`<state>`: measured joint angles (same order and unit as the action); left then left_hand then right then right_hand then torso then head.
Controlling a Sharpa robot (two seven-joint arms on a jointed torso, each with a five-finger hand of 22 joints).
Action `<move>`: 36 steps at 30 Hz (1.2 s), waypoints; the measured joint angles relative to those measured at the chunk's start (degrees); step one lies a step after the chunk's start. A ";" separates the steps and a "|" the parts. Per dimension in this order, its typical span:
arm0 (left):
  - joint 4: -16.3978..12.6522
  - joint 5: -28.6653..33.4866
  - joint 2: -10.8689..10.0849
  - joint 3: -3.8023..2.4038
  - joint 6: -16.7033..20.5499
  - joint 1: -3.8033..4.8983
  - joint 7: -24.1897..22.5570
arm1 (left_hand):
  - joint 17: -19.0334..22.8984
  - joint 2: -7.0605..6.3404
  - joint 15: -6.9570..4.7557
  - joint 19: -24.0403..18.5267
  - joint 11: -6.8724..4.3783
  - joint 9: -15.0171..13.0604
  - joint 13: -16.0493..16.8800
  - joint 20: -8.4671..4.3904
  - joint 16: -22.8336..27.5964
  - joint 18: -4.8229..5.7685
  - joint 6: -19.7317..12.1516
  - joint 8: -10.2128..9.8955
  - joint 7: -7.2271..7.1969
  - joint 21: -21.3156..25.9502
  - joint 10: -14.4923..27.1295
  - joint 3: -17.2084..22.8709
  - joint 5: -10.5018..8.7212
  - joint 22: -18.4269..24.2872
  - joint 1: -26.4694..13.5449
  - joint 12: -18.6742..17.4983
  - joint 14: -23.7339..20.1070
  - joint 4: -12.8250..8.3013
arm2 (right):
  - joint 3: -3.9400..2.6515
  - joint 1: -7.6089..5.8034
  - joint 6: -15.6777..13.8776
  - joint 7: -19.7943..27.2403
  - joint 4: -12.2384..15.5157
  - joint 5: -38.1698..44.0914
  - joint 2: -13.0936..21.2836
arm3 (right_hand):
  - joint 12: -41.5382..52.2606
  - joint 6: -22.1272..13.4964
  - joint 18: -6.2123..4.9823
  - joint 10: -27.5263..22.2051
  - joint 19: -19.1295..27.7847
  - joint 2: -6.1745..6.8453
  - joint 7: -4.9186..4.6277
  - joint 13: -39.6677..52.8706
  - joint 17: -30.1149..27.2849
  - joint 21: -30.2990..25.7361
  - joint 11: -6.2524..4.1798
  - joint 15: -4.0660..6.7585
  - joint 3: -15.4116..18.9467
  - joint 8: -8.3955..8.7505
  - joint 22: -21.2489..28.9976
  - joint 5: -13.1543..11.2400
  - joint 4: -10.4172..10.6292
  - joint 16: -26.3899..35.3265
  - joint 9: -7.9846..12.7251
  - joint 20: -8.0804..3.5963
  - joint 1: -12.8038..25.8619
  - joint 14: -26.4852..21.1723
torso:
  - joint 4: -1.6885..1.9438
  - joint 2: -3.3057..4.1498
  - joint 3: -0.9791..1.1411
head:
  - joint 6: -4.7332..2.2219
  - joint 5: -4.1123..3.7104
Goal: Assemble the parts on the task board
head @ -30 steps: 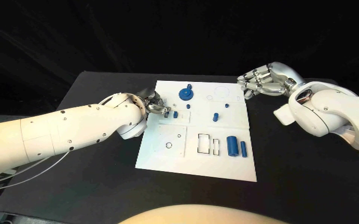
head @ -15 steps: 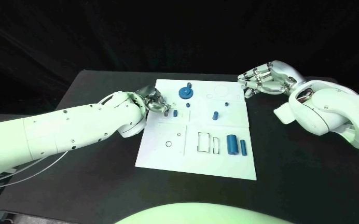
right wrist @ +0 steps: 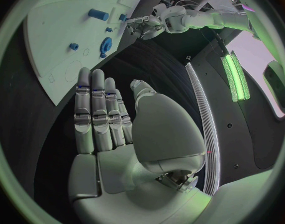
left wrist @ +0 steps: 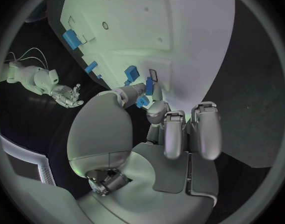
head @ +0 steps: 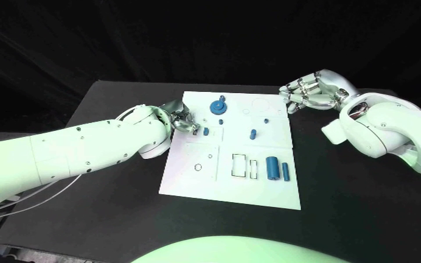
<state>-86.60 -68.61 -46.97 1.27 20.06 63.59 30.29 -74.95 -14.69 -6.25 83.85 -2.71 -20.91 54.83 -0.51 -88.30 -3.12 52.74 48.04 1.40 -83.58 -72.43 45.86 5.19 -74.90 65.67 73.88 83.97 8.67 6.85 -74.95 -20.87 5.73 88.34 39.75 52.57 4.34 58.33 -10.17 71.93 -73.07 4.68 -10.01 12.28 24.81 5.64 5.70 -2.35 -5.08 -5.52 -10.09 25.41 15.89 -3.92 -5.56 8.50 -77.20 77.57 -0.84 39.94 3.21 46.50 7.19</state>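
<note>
The white task board (head: 263, 190) lies in the middle of the black table. My left hand (head: 182, 121) is over its left part and pinches a small blue part (head: 204, 133) between thumb and a fingertip; the left wrist view shows that part (left wrist: 142, 102) at the fingertips. A blue gear (head: 216, 109) stands just beyond it. Mid-board stands a short blue peg (head: 252, 134), and two blue cylinders (head: 277, 170) lie toward the right edge. My right hand (head: 307, 97) hovers off the board's far right corner, fingers straight (right wrist: 99, 114), holding nothing.
Empty outlined slots (head: 244, 168) and a round hole (head: 198, 168) mark the board's front half. Bare black table (head: 114, 214) lies around the board on both sides. A dark curtain closes off the back.
My left arm has shifted slightly, while its hand stays at the small blue part. The right hand and the other parts are as they were.
</note>
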 measured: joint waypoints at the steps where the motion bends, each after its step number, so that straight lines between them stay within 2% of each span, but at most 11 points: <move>1: 0.07 -0.06 0.05 0.01 -0.24 -0.02 0.02 | 0.00 0.00 0.00 0.00 0.00 0.00 0.00 0.00 0.00 0.00 0.00 0.00 0.00 0.00 0.00 0.00 0.00 0.00 0.00 0.00 0.00 0.00 | -0.01 0.00 0.00 0.00 0.00 0.00 0.00 | 0.00 0.00 0.00 0.00 0.00 0.00 0.00 0.00 0.00 0.00 0.00 0.00 0.00 0.00 0.00 0.00 0.00 0.00 0.00 0.00 0.00 0.00 | -0.01 0.01 0.00 | 0.01 0.00; 7: 0.36 -0.20 0.17 0.04 -1.14 -0.09 0.15 | 0.01 0.29 0.00 0.00 0.03 0.02 0.00 0.00 0.00 0.00 0.01 -0.12 0.00 0.00 0.03 0.00 0.00 0.00 0.29 0.00 0.00 0.00 | -0.02 0.01 0.00 0.01 0.01 0.00 0.00 | 0.00 0.00 0.00 0.00 0.00 0.00 0.00 0.00 0.00 0.00 0.00 0.00 0.00 0.00 0.00 0.00 0.00 0.00 0.00 0.00 0.00 0.00 | 0.00 0.02 0.00 | 0.07 -0.03; 36: 0.20 -1.05 -0.14 -0.11 -3.23 0.03 0.40 | 0.02 0.12 0.00 0.00 -0.13 -0.05 0.64 0.00 0.00 0.00 0.07 0.04 -0.05 0.00 -0.54 0.12 -0.25 -0.03 0.46 0.00 0.00 0.11 | 0.01 0.02 0.04 0.03 0.01 0.01 -0.01 | 0.00 0.00 0.00 0.00 0.00 0.00 0.00 0.08 0.00 0.00 0.00 0.00 0.00 0.00 0.18 0.00 0.00 0.00 -0.06 0.00 0.00 0.00 | 0.02 0.01 -0.01 | 0.42 -0.21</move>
<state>-86.40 -69.66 -47.10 1.16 16.82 63.63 30.68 -74.93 -14.57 -6.25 83.85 -2.84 -20.95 55.47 -0.51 -88.30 -3.12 52.81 48.08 1.35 -83.58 -72.97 45.97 4.93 -74.93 66.13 73.88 83.97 8.78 6.86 -74.93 -20.83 5.76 88.35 39.76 52.56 4.34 58.33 -10.17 71.93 -73.07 4.68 -10.01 12.36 24.81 5.64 5.70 -2.35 -5.08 -5.52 -9.91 25.41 15.89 -3.92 -5.61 8.50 -77.20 77.58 -0.82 39.94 3.21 46.92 6.98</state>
